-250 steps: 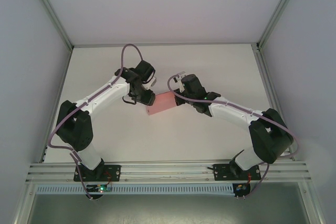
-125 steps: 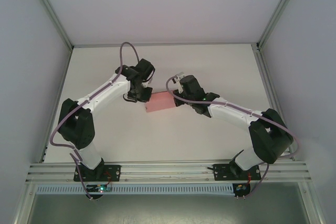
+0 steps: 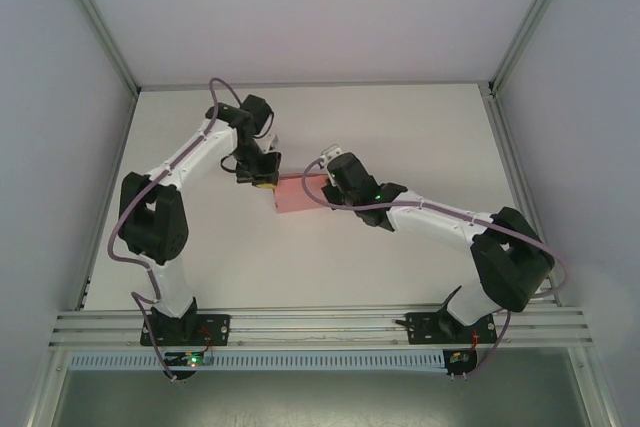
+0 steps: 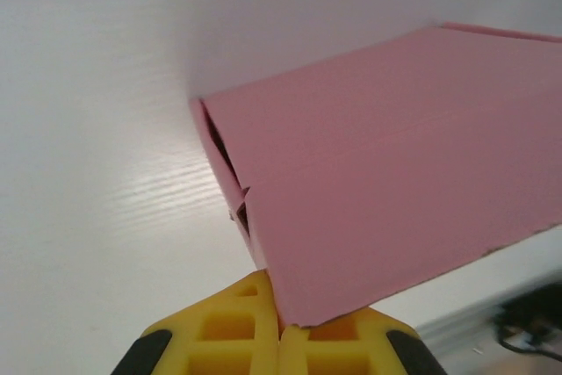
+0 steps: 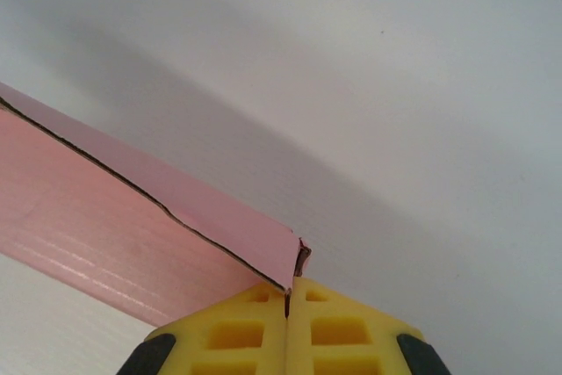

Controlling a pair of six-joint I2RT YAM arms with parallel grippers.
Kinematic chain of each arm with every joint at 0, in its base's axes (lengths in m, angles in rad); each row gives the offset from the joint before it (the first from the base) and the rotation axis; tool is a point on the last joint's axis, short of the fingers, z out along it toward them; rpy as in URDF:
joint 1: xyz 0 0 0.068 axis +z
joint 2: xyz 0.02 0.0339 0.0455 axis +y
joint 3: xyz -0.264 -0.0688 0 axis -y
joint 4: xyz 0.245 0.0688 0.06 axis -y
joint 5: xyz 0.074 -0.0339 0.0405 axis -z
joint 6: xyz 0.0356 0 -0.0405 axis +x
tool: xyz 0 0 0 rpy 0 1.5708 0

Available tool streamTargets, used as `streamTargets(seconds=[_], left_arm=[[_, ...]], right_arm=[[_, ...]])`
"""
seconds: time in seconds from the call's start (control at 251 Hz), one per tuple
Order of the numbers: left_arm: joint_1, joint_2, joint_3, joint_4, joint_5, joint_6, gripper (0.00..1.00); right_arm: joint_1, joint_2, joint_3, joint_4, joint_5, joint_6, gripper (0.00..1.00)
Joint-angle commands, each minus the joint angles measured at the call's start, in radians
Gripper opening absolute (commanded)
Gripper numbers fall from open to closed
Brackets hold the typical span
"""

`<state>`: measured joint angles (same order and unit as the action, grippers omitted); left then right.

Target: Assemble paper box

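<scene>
Soft, even, bright light washes the white counter point(image 3: 400, 137) with only faint shadows in the top view, while up close the paper box point(image 4: 395, 164) throws a broad grey shade, a pale sheen streaks the grain, and far edges blur.

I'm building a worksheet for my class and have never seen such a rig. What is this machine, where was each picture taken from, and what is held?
These are two robot arms bolted at the near edge of a white table. The wide picture comes from a fixed camera above and behind them. The two close-ups come from a camera on each wrist, so the yellow fingertips at the bottom are that arm's own. Each arm ends in a two-finger pincer. Between them is the paper box, thin pink card folded along creases. The left pincer is shut on one corner of it; the right pincer is shut on an edge at the opposite end. Whether the card touches the table I cannot tell.
</scene>
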<state>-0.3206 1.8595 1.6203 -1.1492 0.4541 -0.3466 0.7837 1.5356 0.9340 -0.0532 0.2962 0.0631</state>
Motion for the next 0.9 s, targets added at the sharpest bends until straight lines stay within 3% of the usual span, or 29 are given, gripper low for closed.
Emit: streamTargets(seconds=[0.0, 0.148, 0.283, 0.567, 0.754, 0.898], left_arm=[[0.019, 0.046, 0.065, -0.114, 0.233, -0.001, 0.00], [0.023, 0.092, 0.134, -0.203, 0.222, 0.053, 0.00], [0.023, 0.101, 0.123, -0.231, 0.116, 0.095, 0.00], [-0.020, 0.009, -0.127, 0.034, -0.004, 0.030, 0.00], [-0.056, -0.015, -0.243, 0.098, -0.151, 0.017, 0.00], [-0.056, -0.015, -0.284, 0.116, -0.202, 0.025, 0.00]], right_arm=[[0.035, 0.046, -0.014, -0.118, 0.016, -0.035, 0.00], [0.040, 0.061, -0.012, -0.117, 0.030, -0.034, 0.00], [0.038, 0.066, -0.004, -0.126, 0.046, -0.022, 0.00], [0.020, 0.055, -0.042, -0.046, -0.026, 0.025, 0.00], [-0.032, 0.034, -0.083, -0.009, -0.119, 0.056, 0.00], [-0.103, -0.013, -0.117, 0.045, -0.289, 0.075, 0.04]])
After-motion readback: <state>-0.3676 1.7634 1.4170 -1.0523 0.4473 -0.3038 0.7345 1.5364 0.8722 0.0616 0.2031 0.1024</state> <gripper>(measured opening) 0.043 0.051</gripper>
